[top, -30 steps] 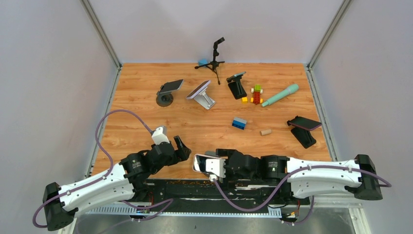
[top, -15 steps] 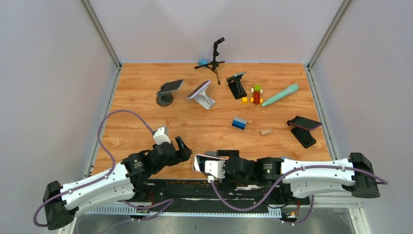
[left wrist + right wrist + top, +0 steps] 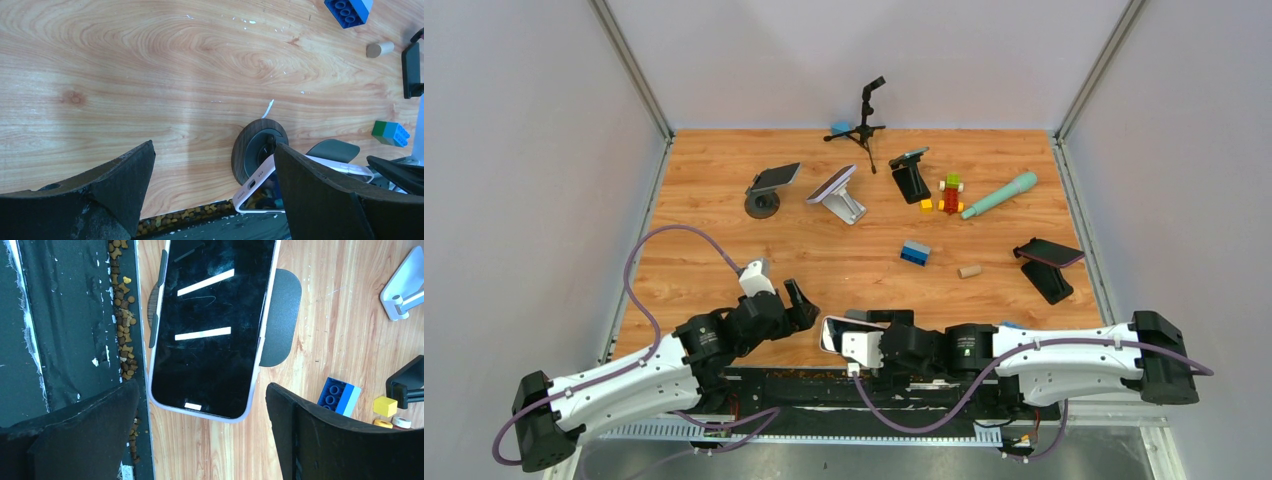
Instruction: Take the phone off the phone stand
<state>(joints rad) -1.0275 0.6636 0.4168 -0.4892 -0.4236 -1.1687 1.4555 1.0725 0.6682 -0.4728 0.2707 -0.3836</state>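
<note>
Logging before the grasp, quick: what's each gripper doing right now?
Left gripper: open, holding nothing.
Right gripper: open, facing the phone, not gripping it.

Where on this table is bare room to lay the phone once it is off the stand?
Widest bare wood: mid-table, left of the blue brick, between the left gripper and the white stand. A smaller patch lies between the cork cylinder and the right arm. The back row around the tripod is crowded.
</note>
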